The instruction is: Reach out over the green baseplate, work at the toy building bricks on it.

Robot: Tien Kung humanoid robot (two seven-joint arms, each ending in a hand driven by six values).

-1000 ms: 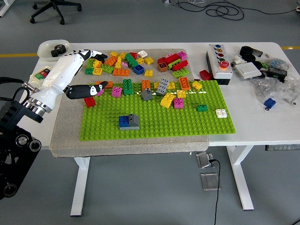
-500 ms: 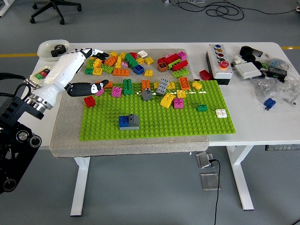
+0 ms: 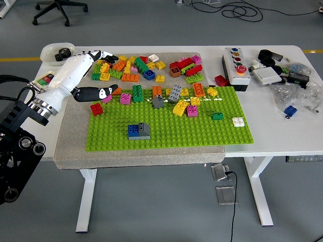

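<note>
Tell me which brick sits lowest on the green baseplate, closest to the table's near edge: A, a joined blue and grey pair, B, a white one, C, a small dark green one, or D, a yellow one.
A: the blue and grey pair stands alone on the green baseplate, nearer the near edge than the white brick, the dark green brick and the yellow brick.

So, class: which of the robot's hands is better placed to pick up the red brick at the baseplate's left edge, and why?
The left hand. It hangs open over the mat just above the red brick at the green baseplate's left edge. No right hand is in view.
</note>
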